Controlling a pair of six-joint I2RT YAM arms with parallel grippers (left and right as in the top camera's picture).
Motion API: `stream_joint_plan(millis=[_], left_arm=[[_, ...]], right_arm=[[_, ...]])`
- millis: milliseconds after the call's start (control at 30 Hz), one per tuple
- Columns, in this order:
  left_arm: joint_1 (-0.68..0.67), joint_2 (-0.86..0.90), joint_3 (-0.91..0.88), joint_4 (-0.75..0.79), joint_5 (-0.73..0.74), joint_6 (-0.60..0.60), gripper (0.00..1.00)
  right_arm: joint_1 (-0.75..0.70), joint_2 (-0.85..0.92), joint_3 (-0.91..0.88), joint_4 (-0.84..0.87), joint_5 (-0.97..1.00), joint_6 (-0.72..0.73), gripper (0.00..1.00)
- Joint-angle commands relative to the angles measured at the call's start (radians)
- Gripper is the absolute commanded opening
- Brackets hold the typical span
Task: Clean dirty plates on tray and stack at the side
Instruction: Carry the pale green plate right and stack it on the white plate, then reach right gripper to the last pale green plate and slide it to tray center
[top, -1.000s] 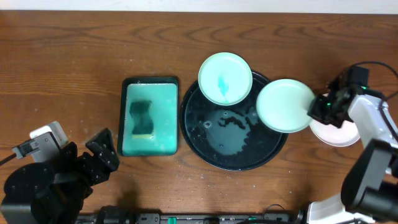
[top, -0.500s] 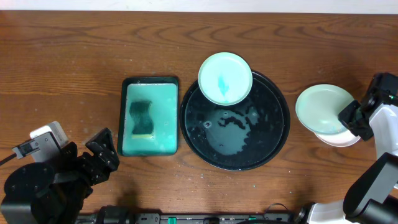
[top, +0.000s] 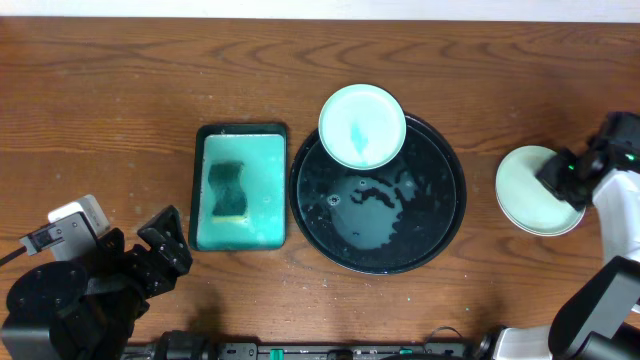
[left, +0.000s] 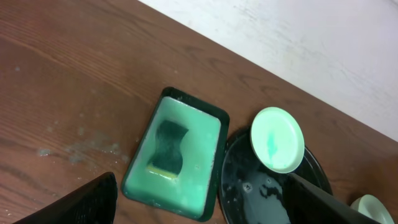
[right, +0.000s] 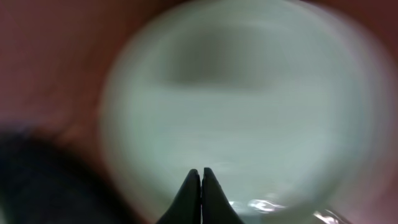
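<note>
Tray (top: 425, 238): big black round one, middle of the table (top: 120, 90), glossy and wet, droplets and a thin puddle across its floor.
Smeared plate (top: 362, 125): pale mint, teal streak down its centre, perched on the tray's far left rim, partly hanging over the edge.
Side plate (top: 525, 190): off the tray, well apart to the right, resting on the wood; looks clean from overhead; a paler rim seems to peek out under its lower edge, so possibly lying on another plate, hard to be sure.
Right gripper (right: 200, 180): pinched tight, fingertips pressed together, nothing visible between them; right over the side plate's middle; whether touching it, cannot tell, wrist view too blurred.
Left gripper (top: 165, 250): spread wide, holding nothing, parked at the near left corner, far from every plate.
Tub (top: 262, 215): green rectangular one just left of the tray, close beside it, filled with pale mint liquid.
Sponge (top: 227, 190): dark green top, yellow underside, wavy outline, lying in the tub's left half.
</note>
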Motion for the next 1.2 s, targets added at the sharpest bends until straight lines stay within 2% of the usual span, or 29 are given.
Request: stream_joint_plan(millis=[0,67,100,233,333,433,567,800,867,967,1000,1067,1100,1167], left_arm=[[0.006,0.000,0.009,-0.003,-0.009,0.002,0.85],[0.006,0.000,0.009,-0.003,-0.009,0.002,0.85],[0.006,0.000,0.009,-0.003,-0.009,0.002,0.85],[0.006,0.000,0.009,-0.003,-0.009,0.002,0.85],[0.006,0.000,0.009,-0.003,-0.009,0.002,0.85],[0.006,0.000,0.009,-0.003,-0.009,0.002,0.85],[0.006,0.000,0.009,-0.003,-0.009,0.002,0.85],[0.006,0.000,0.009,-0.003,-0.009,0.002,0.85],[0.006,0.000,0.009,-0.003,-0.009,0.002,0.85],[0.006,0.000,0.009,-0.003,-0.009,0.002,0.85],[0.006,0.000,0.009,-0.003,-0.009,0.002,0.85],[0.006,0.000,0.009,-0.003,-0.009,0.002,0.85],[0.006,0.000,0.009,-0.003,-0.009,0.002,0.85],[0.006,0.000,0.009,-0.003,-0.009,0.002,0.85]], right_arm=[[0.127,-0.013,0.003,0.105,-0.508,-0.304,0.10],[0.237,-0.013,0.003,0.185,-0.524,-0.355,0.27],[0.325,-0.013,0.003,0.257,-0.461,-0.355,0.40],[0.542,0.004,0.003,0.437,-0.157,-0.355,0.62],[0.668,0.056,0.003,0.538,0.109,-0.355,0.68],[0.731,0.124,0.003,0.607,0.247,-0.377,0.71],[0.748,0.225,0.003,0.688,0.325,-0.389,0.66],[0.713,0.332,0.003,0.733,0.289,-0.388,0.59],[0.700,0.350,0.003,0.736,0.270,-0.388,0.47],[0.695,0.368,0.003,0.707,0.215,-0.384,0.39],[0.695,0.376,0.003,0.698,0.209,-0.384,0.32],[0.695,0.379,0.003,0.663,0.202,-0.377,0.06],[0.695,0.373,0.003,0.641,0.202,-0.376,0.01],[0.698,0.353,0.003,0.584,0.202,-0.361,0.01]])
